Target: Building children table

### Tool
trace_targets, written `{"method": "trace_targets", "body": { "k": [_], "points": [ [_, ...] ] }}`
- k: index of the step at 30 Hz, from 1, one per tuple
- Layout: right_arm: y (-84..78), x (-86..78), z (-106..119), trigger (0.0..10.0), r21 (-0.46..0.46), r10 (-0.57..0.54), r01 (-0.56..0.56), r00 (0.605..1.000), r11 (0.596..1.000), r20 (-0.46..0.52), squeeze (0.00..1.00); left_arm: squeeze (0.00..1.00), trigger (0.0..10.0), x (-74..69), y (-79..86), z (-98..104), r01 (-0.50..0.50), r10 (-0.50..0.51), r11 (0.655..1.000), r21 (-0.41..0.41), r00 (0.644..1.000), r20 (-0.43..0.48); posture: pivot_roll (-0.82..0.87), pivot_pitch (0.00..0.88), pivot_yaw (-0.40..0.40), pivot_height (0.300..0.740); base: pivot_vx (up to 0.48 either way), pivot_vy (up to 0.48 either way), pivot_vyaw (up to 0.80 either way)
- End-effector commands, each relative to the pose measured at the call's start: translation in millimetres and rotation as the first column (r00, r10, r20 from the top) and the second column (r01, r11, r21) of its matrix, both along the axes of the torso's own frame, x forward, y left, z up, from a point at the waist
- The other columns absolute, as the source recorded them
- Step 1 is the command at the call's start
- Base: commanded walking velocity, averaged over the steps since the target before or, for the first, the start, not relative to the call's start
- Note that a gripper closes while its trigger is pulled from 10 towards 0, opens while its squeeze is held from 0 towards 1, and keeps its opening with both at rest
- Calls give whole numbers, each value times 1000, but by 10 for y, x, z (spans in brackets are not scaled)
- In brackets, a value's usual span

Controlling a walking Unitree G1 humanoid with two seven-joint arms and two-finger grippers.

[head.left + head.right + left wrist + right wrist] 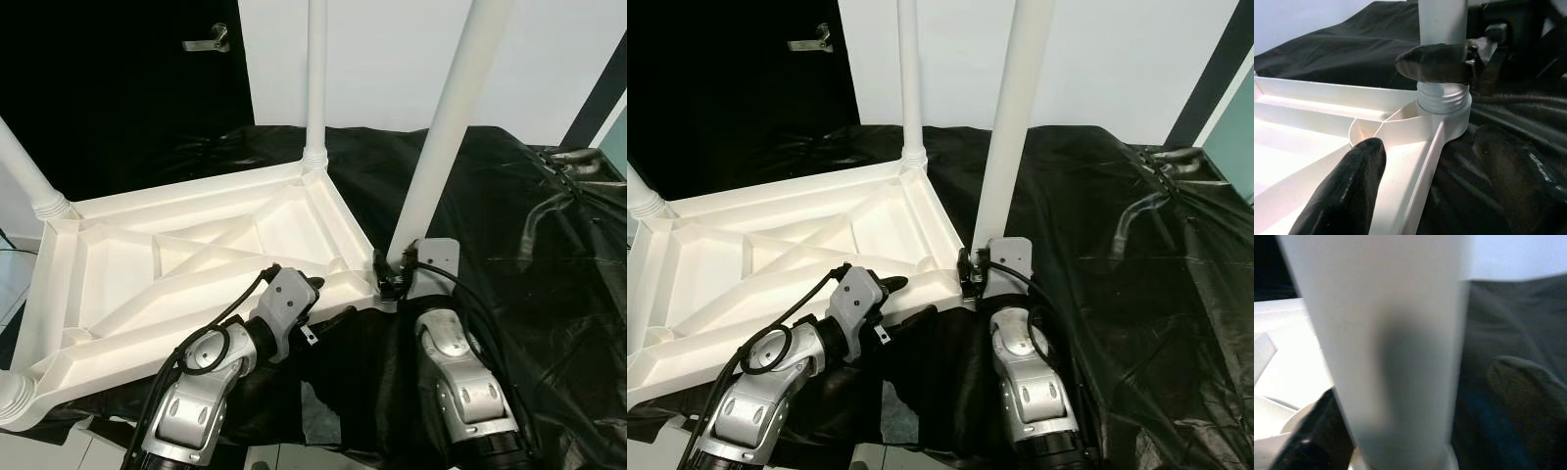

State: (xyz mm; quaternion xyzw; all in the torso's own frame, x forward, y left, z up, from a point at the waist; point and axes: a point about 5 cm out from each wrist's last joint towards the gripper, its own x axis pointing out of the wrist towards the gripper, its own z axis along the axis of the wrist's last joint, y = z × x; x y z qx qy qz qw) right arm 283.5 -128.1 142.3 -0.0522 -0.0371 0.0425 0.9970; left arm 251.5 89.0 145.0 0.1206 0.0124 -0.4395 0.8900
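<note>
A white plastic table top (127, 264) lies upside down on a black cloth. White legs stand in its corners: far (315, 78), left (24, 171) and near left (15, 397). A fourth leg (446, 127) stands in the near right socket, with its threaded collar (1444, 97) showing above the socket. My right gripper (394, 274) is open around this leg just above the collar; one fingertip (1432, 63) lies across its front. My left gripper (328, 304) is open and straddles the table's near rim, one fingertip (1347, 191) inside the frame, the other (1518, 181) over the cloth.
The black cloth (549, 294) covers the work surface and hangs over its near edge. Shiny folds of the cloth show at the far right. Behind stand a dark door with a lever handle (211, 41) and a white wall. Tiled floor (59, 450) shows at bottom left.
</note>
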Motion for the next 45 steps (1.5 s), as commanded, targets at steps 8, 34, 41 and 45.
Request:
{"method": "trace_targets", "body": {
  "k": [8, 34, 41, 45],
  "points": [
    [-183, 11, 66, 10000, -17, 196, -195, 980, 981, 28, 1000, 0, 10000, -5, 22, -9, -41, 41, 999, -5, 999, -5, 58, 0, -9, 740, 0, 0, 0],
    [-295, 232, -196, 0, -130, 483, -507, 857, 852, -181, 0, 0, 10000, -24, 16, -9, -46, 46, 999, -5, 999, -6, 74, 0, -16, 740, 0, 0, 0],
    [-298, 209, -237, 4627, -104, 426, -447, 888, 889, -175, 0, 0, 10000, -8, 28, 5, -49, 49, 999, -3, 999, -3, 69, 0, -12, 740, 0, 0, 0],
    [-270, 175, -283, 10000, -76, 326, -343, 929, 936, -174, 0, 0, 10000, -2, 30, 7, -46, 46, 999, -3, 999, -4, 65, 0, -8, 740, 0, 0, 0]
  ]
}}
